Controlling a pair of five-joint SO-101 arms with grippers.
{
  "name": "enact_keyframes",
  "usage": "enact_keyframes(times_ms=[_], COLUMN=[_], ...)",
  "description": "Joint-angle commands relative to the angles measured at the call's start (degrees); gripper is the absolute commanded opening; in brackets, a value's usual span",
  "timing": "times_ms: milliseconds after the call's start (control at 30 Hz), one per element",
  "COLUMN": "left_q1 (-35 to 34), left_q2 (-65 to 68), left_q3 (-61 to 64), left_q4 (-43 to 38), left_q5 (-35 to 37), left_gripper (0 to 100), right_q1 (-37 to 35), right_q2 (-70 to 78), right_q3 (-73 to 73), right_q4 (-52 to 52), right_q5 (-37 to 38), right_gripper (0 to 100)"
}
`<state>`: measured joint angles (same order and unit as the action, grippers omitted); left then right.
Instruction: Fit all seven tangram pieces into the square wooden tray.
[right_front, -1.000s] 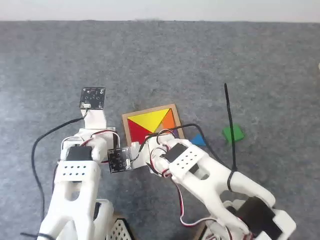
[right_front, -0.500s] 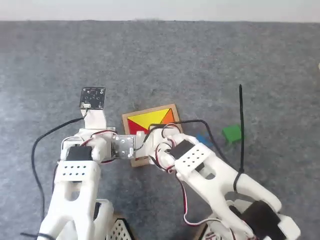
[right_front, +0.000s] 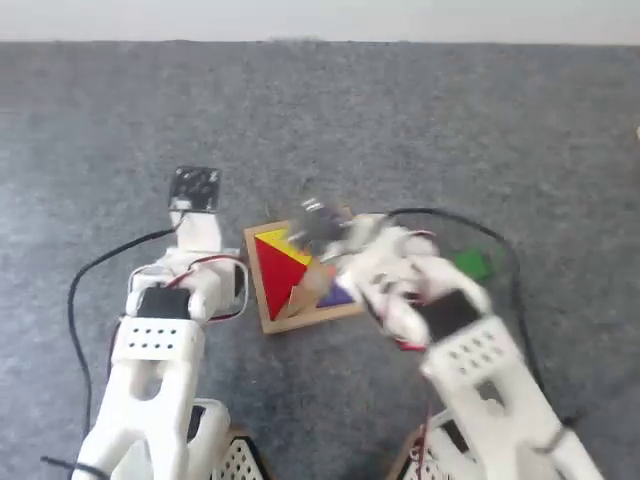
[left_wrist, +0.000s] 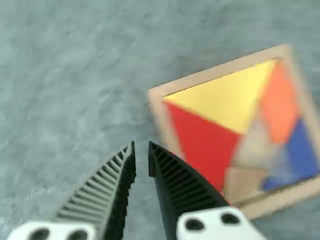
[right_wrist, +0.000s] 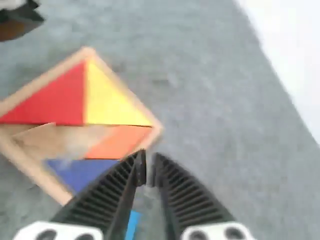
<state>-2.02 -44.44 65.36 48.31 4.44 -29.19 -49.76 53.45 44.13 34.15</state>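
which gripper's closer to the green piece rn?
Right. The right gripper is over the tray edge nearest the green piece; the left gripper is over the carpet past the opposite side.

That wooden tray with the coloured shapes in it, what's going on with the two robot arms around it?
It's a tangram puzzle: the pieces go into the square wooden tray. A red triangle, a yellow triangle, an orange piece and a blue piece are in, with bare wood left. A green piece lies outside on the grey carpet. The left gripper and right gripper hover by the tray, both shut and empty.
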Motion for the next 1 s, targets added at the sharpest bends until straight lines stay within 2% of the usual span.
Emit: enact_keyframes(times_ms=[0,100,167,267,433,700,867,967], left_q1=[8.97,12.57,17.32,24.35,24.53,24.44,24.53,24.44], left_q2=[0.62,8.44,13.45,19.25,28.48,29.63,29.71,29.63], left_q3=[-11.30,-15.25,-15.78,-14.46,-13.58,-14.73,-14.73,-15.69], left_q4=[5.80,6.33,8.26,6.86,2.02,5.19,7.91,10.11], left_q5=[2.99,5.63,5.36,3.34,3.34,2.73,-2.90,-3.69], left_gripper=[5,6,5,3,7,5,5,5], right_q1=[6.20,11.03,12.97,14.11,13.76,14.11,14.11,14.20], right_q2=[-1.54,2.33,5.23,10.15,16.66,18.77,19.03,18.95], right_q3=[0.35,0.35,0.35,0.44,0.09,0.09,0.09,0.09], right_q4=[1.27,1.01,0.13,-1.80,-5.41,-8.04,-8.13,-8.22], right_q5=[-9.14,-14.51,-16.09,-16.53,-16.35,-16.26,-16.26,-16.26], right_gripper=[1.7,1.3,1.3,1.3,1.3,1.5,1.5,1.5])
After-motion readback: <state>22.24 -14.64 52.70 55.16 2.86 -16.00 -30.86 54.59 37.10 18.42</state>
